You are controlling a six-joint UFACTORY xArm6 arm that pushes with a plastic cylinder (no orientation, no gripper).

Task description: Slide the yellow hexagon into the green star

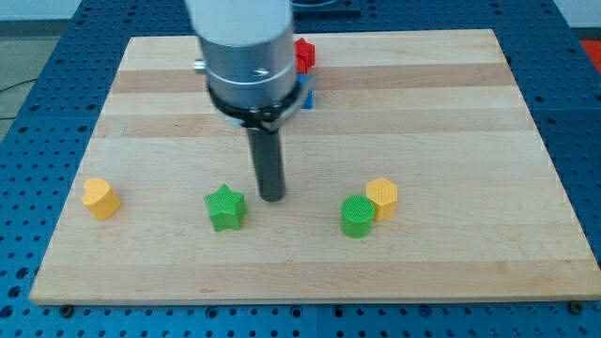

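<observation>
An arm's dark rod is standing upright over a pale wooden board [451,103], my tip [271,198] sitting near the middle of the board's lower half; the rod carries no jaws, so there is nothing on it to open or close, and it is touching no block. The green star [225,207] is lying just to the view's left of my tip, close but apart from it. The yellow hexagon [382,197] is resting well to the view's right of my tip, toward the lower right part of the board, touching a green cylinder [357,217] that is sitting at its lower left. A second yellow block [100,198], its shape hard to make out, is lying near the board's left edge. Toward the top edge, a red block [304,54] and a blue block [306,98] are peeking out from behind the arm's grey body, mostly hidden. The board is resting on a blue perforated bench [38,75].
</observation>
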